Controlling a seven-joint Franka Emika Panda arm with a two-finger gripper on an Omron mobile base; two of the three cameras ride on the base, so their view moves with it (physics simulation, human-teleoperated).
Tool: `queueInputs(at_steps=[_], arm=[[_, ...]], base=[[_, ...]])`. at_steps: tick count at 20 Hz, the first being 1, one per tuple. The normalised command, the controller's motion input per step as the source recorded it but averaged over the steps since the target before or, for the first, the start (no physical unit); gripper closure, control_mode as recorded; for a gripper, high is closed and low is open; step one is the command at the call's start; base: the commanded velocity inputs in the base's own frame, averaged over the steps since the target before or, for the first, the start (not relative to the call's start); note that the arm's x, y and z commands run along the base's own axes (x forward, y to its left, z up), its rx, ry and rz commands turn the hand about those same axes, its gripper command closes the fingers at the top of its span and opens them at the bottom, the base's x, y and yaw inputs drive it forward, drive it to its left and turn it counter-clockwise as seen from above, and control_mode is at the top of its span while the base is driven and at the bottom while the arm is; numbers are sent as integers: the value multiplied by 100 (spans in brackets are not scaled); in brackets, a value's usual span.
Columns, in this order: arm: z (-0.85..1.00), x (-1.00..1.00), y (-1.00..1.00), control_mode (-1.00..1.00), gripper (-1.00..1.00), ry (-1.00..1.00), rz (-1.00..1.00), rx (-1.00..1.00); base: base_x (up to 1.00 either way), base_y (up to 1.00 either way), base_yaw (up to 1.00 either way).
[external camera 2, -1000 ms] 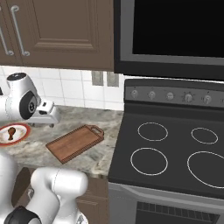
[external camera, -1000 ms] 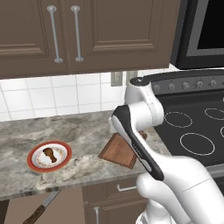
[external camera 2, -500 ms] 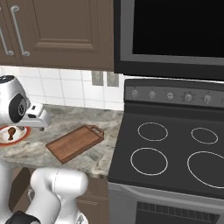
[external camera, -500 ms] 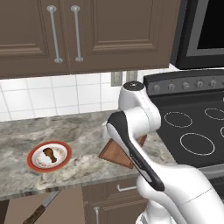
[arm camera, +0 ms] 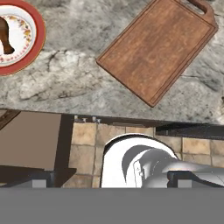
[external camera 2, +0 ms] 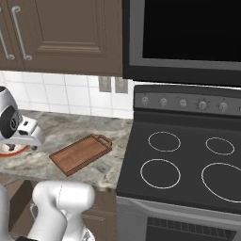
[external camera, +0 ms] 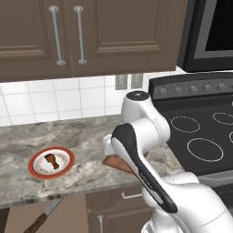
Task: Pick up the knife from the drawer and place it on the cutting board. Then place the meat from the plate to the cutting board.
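The cutting board (external camera 2: 80, 154) lies bare on the marble counter, its handle tab toward the wall; it is partly behind my arm in the left base view (external camera: 114, 162). In the hand view, the cutting board (arm camera: 157, 48) is at upper right. The plate (external camera: 34, 161) sits to its left with the meat (external camera: 52, 160) on it, cut by the hand view's left edge (arm camera: 4, 37). Below the counter the drawer (external camera: 63, 217) stands open with the knife (external camera: 43, 218) inside. My gripper (external camera 2: 33, 139) hovers open and empty over the counter between plate and board.
A black stove (external camera 2: 188, 160) with several burners takes up the right side. Dark wall cabinets (external camera: 68, 36) hang above the tiled backsplash. A smaller drawer front with a silver handle (external camera: 132, 195) is under the counter by my arm.
My arm has swung left, carrying the hand from over the board toward the plate side. The jaws have stayed open. Board, plate, meat and knife have not moved.
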Motion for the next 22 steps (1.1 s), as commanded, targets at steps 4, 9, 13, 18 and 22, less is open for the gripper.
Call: queueInputs(at_steps=[4, 9, 13, 18, 22], arm=[[-21, -47, 24, -100, -100, 5, 0, 4], [-27, -43, 32, -100, -100, 6, 0, 4], [-24, -19, 32, -100, -100, 5, 0, 5], [-15, -14, 2, -100, -100, 5, 2, 1], [-22, 0, 33, -100, -100, 8, 0, 0]], base=[[0, 0, 0], [0, 0, 0], [0, 0, 0], [0, 0, 0], [0, 0, 0]])
